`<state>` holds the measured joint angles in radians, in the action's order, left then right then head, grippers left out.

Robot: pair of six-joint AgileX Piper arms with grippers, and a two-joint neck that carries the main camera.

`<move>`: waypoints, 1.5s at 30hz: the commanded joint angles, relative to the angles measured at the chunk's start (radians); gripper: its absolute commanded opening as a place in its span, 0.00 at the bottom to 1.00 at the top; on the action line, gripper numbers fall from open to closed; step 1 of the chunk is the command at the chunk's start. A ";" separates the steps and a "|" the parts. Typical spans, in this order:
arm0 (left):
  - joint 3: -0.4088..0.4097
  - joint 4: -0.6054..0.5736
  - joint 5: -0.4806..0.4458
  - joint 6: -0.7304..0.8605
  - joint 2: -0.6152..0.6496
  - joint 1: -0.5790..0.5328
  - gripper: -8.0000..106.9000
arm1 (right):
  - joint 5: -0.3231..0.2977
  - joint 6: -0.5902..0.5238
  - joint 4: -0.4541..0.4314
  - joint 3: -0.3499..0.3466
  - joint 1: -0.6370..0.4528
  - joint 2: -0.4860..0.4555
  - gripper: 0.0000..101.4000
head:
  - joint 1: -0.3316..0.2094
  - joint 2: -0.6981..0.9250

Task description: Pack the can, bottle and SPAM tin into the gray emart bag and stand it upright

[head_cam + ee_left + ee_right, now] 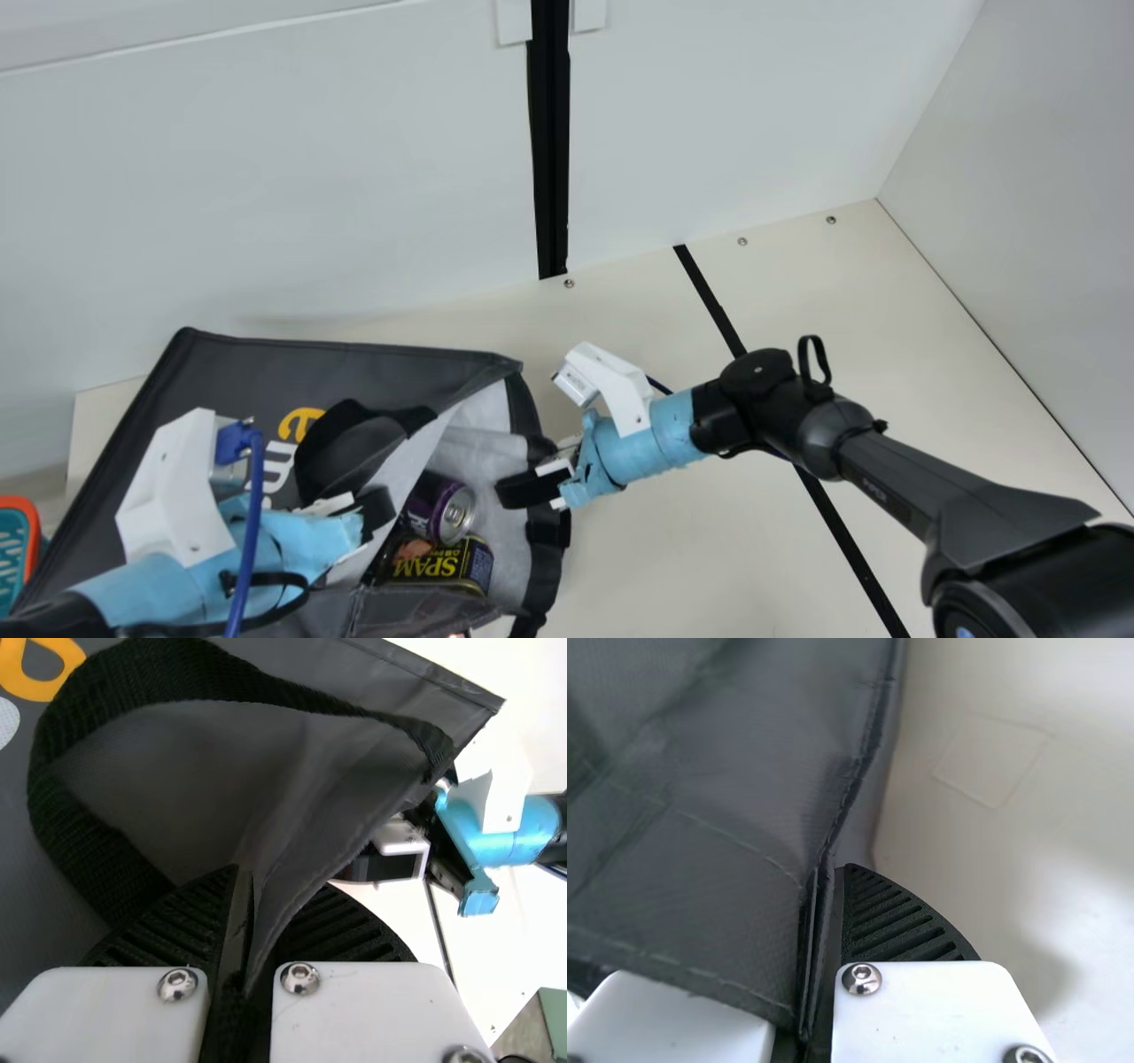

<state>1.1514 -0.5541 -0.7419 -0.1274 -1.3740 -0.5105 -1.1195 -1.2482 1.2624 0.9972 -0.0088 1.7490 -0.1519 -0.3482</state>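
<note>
The gray bag (399, 368) lies on its side, its mouth facing right and held apart, with pale lining showing. Just inside are the purple can (440, 509) and, against it, the SPAM tin (438, 563). My left gripper (376, 514) is at the upper layer of the mouth; in the left wrist view the left gripper (246, 966) is shut on the fabric edge of the bag (292, 797), beside a looped handle. My right gripper (530, 486) is at the mouth's far right rim; in the right wrist view the right gripper (819, 966) pinches a seam of the bag (726, 859).
An orange-rimmed teal basket (34, 532) stands at the far left edge. White walls (266, 195) rise behind the table (656, 549), and a black strip (842, 523) crosses its surface under my right arm.
</note>
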 commanded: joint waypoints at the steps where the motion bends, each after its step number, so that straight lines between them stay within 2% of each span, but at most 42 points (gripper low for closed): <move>1: 0.004 0.002 -0.001 0.002 -0.003 -0.003 0.00 | -0.031 0.006 0.002 -0.007 -0.017 -0.023 0.00 | -0.023 -0.001; 6: 0.030 0.008 0.004 0.008 -0.008 -0.010 0.00 | -0.100 0.034 0.008 -0.021 -0.063 -0.073 0.00 | -0.023 -0.001; 19: 0.144 0.026 -0.014 0.049 -0.033 -0.019 0.00 | -0.101 0.123 0.110 -0.078 -0.035 -0.194 0.00 | -0.023 -0.001; 30: 0.235 0.037 -0.082 0.086 -0.018 0.001 0.00 | -0.101 0.225 0.161 -0.056 -0.041 -0.296 0.00 | -0.023 -0.001; 45: 0.301 0.032 -0.184 0.127 0.053 0.033 0.00 | -0.101 0.368 0.200 -0.028 -0.069 -0.458 0.00 | -0.023 -0.001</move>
<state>1.4474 -0.5222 -0.9153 0.0000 -1.3226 -0.4786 -1.2250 -0.8921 1.4567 0.9672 -0.0778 1.3038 -0.1519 -0.3482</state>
